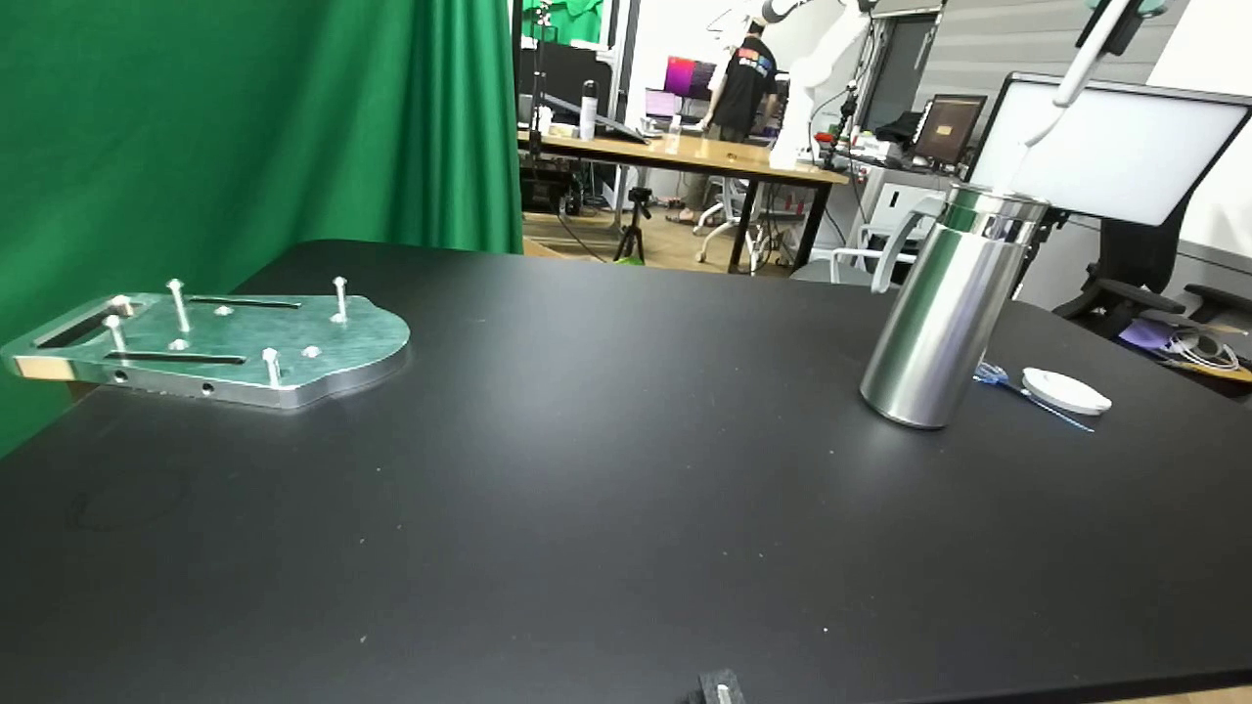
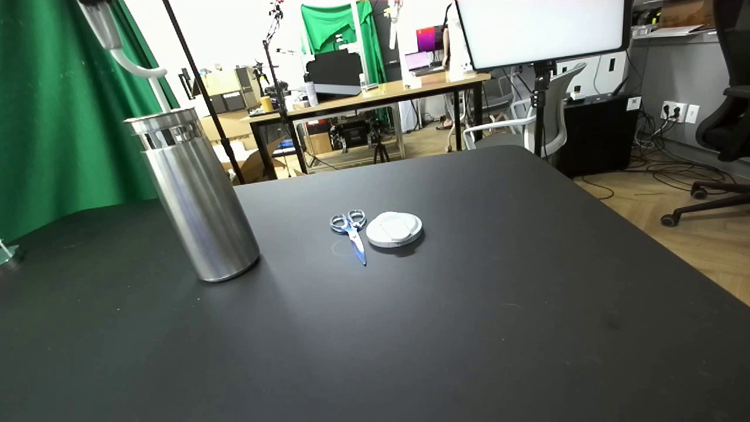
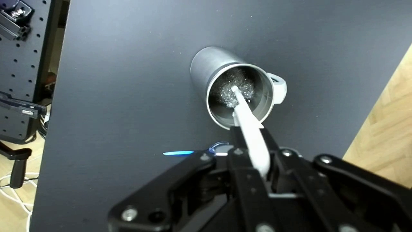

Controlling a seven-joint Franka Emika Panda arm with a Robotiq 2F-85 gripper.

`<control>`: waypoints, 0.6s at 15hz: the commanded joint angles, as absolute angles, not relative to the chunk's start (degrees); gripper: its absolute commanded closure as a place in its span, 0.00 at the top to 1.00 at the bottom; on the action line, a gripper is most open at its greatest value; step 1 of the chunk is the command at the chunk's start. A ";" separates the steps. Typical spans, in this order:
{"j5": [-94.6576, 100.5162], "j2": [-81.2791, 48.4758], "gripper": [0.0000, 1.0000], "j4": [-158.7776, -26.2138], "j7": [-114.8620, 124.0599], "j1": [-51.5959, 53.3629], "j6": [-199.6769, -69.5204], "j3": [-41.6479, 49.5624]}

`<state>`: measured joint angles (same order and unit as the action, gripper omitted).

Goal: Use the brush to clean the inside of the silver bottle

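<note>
L to R: plate [image 1: 254, 330] sits well apart at far left, so prob. no risk. Bottle [image 1: 949, 318] is the weak spot: nothing visible braces it, so a hard sideways push on its inner wall cd slide or tip it. It leans in both exterior views, but that may just be the lens; can't tell if it's truly tilted. Brush [image 1: 1079, 73] has its bristles [image 3: 229, 97] down inside the bottle, bend [image 2: 140, 72] a bit above the rim; going deeper cd jam that bend on the rim, & pulling up skewed cd drag the bottle along. Gripper [image 3: 252, 137] has its jaws narrow, holding the brush's handle [image 2: 102, 26], which looks round & smooth, so it might twist or slip if the bristles snag. It hangs well above the rim, so prob. won't hit unless pushed far down. Scissors [image 2: 353, 232], then lid [image 2: 394, 230], lie near the bottle's foot but apart from it; they'd prob. get bumped if it slides that way. Looks: in an exterior view the brush goes L to R from thick pale handle thru hooklike bend to thin stem [image 2: 159, 91] dropping into the mouth. In the wrist view the bristles look glittery, poss. wet; can't tell if they touch the wall. Bottle, same order: pale grip [image 1: 897, 246], then plain brushed-silver body w/ shiny band under the rim.
</note>
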<state>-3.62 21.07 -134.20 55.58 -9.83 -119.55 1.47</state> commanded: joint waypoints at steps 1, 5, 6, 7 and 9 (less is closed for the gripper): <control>-3.95 19.18 0.04 -133.37 55.75 -10.09 -118.45 1.65; -3.12 14.59 0.04 -133.68 56.61 -10.39 -119.07 1.71; -2.91 13.40 0.04 -133.72 56.85 -10.42 -119.39 1.78; -2.82 12.29 0.04 -133.68 56.90 -10.34 -119.50 1.90; -2.69 10.35 0.04 -133.50 57.03 -10.15 -119.73 2.15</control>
<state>-3.33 12.93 -134.60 55.64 -10.39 -119.87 1.58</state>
